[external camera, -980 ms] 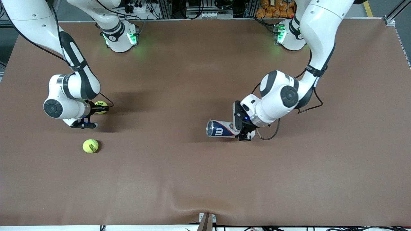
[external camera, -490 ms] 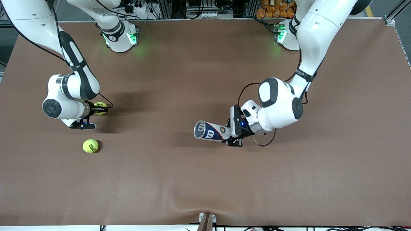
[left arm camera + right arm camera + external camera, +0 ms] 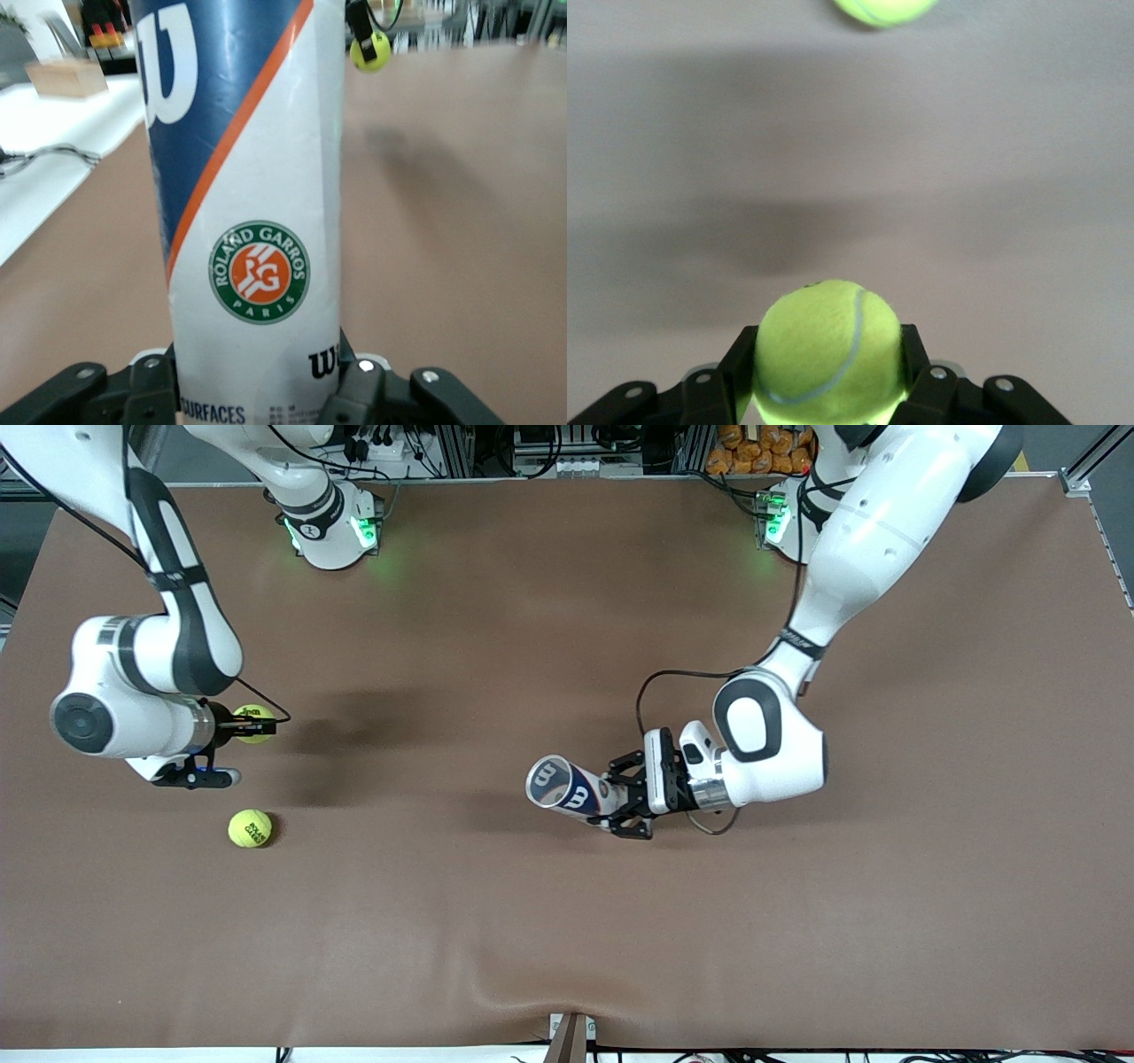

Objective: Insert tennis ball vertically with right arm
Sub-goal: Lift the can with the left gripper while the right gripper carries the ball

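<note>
Held tennis ball [image 3: 252, 723] mid-left of frame, loose ball [image 3: 250, 828] just below, tilted can [image 3: 567, 786] at centre.

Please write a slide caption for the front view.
Right gripper holds a tennis ball; left gripper holds the can.

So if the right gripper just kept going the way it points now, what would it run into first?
Probably the table: the right gripper, shut on a tennis ball, points almost straight down at it. The can in the left gripper looks off that line, though depth is unclear.
</note>
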